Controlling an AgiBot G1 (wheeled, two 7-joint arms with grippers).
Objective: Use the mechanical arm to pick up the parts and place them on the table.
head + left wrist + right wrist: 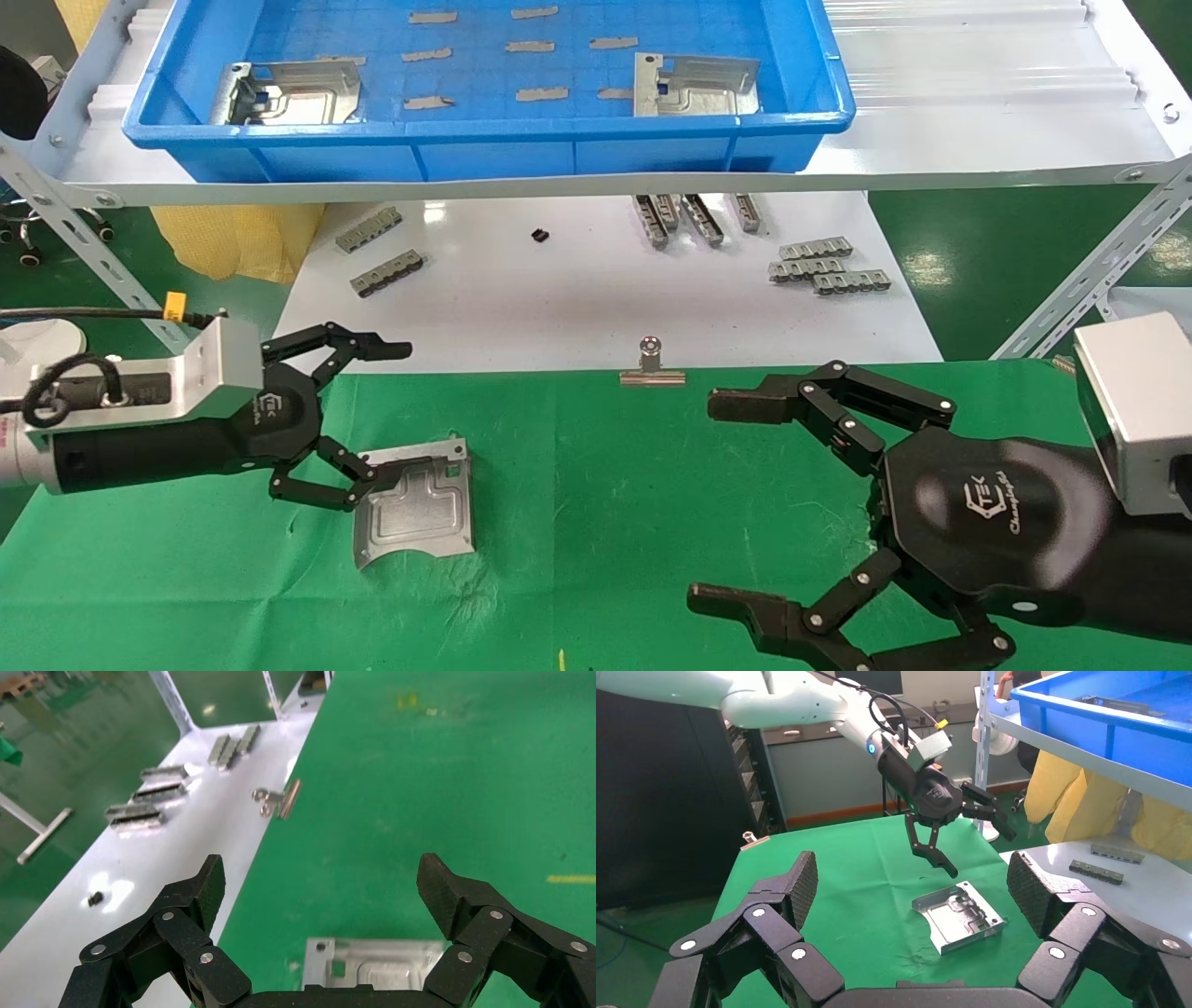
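Observation:
One silvery part (414,503) lies flat on the green table (605,485), left of centre. It also shows in the left wrist view (372,962) and the right wrist view (958,917). My left gripper (382,419) is open and empty just over the part's left edge, with its lower finger (940,860) well above the part. It shows in its own view too (323,881). Two more parts (289,91) (694,84) lie in the blue bin (484,130) on the shelf. My right gripper (715,501) is open and empty over the table's right side, also in its own view (914,881).
A white board (559,298) behind the table holds grey toothed bars (829,266) and a small black piece (538,236). A silver binder clip (652,365) sits on the table's far edge. The white shelf (978,121) with slanted metal struts (1090,270) overhangs the board.

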